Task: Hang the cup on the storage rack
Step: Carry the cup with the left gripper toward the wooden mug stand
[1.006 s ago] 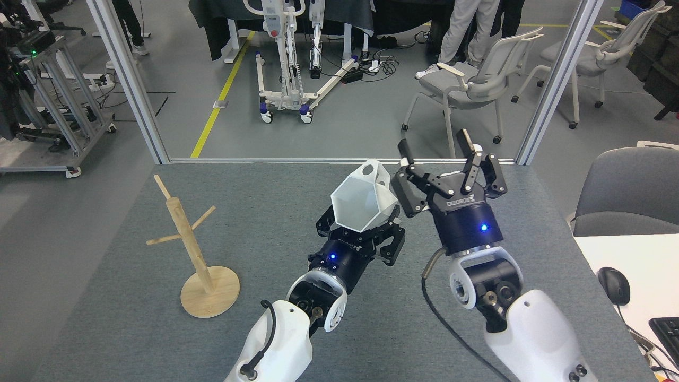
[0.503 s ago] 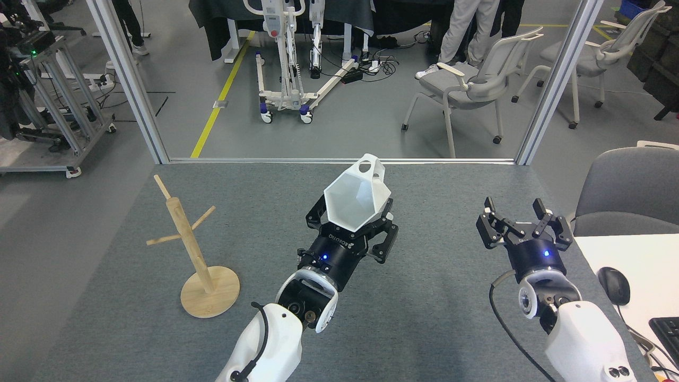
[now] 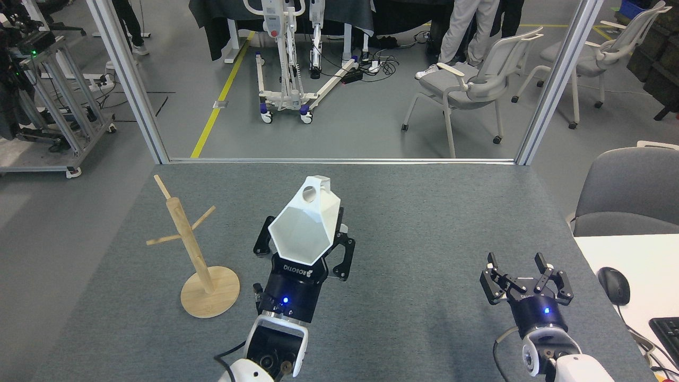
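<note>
The left gripper (image 3: 305, 249) is clamped around the white cup (image 3: 305, 228), holding it above the grey felt table (image 3: 424, 212), which borders an open workshop floor with chairs (image 3: 472, 85). The cup's hexagonal mouth faces the camera; its long axis runs up and away, the pierced tab farthest. The storage rack (image 3: 196, 249) stands well apart to the left, nothing between them. The right gripper (image 3: 525, 265) hovers near the right edge, fingers spread and empty.
</note>
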`<action>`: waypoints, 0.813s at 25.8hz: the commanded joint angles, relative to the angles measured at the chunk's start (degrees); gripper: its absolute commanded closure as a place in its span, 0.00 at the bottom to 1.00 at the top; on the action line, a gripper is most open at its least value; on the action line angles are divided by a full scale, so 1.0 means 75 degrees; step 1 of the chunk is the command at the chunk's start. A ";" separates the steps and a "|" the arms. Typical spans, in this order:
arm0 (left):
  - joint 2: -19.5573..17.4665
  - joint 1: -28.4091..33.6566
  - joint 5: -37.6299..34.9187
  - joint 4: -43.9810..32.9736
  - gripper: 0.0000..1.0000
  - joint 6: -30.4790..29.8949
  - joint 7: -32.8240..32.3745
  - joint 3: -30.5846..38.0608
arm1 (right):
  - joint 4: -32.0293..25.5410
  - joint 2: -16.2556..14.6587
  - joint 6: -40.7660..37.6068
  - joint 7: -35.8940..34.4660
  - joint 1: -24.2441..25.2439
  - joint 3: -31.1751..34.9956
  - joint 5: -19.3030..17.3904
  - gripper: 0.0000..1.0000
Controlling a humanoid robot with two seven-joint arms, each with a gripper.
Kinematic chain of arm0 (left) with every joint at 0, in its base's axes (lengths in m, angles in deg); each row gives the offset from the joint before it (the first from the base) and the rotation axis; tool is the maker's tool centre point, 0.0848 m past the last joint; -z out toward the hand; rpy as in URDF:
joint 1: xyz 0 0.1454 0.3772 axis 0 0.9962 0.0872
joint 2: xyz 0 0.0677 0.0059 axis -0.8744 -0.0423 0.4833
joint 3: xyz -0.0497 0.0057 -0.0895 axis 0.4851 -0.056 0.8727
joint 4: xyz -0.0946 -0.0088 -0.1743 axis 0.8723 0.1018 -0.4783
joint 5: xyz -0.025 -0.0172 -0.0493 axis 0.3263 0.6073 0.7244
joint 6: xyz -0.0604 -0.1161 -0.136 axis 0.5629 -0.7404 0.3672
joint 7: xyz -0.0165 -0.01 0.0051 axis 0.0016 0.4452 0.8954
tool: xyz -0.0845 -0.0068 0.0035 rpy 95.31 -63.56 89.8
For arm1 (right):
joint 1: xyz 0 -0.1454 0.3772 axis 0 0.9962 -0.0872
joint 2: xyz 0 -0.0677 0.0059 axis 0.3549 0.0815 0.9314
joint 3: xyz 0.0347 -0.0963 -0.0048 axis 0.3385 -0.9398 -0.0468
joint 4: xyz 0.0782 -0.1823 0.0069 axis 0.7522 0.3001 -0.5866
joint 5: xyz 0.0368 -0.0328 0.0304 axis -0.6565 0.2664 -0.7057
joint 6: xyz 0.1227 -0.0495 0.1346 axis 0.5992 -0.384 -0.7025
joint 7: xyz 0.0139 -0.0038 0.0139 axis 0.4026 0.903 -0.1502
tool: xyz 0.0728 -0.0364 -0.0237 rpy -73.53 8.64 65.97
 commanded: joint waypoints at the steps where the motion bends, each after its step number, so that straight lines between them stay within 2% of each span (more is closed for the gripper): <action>1: -0.0171 0.0583 -0.0096 -0.0358 1.00 0.0904 0.0429 -0.0029 | 0.0014 0.0044 -0.0069 -0.0525 0.0348 -0.0097 0.0029 0.01; 4: -0.0218 0.0724 -0.0096 -0.0417 1.00 0.1572 0.0522 -0.0041 | 0.0003 0.0044 -0.0175 -0.0818 0.0442 -0.0180 0.0041 0.01; 15: -0.0780 0.1252 -0.0166 -0.0394 1.00 0.3658 0.0441 -0.0041 | 0.0014 0.0173 -0.0409 -0.0830 0.0711 -0.0344 0.0322 0.01; 21: -0.1144 0.1474 -0.0318 -0.0323 1.00 0.3998 0.0358 0.0053 | 0.0014 0.0184 -0.0409 -0.0970 0.0699 -0.0332 0.0393 0.01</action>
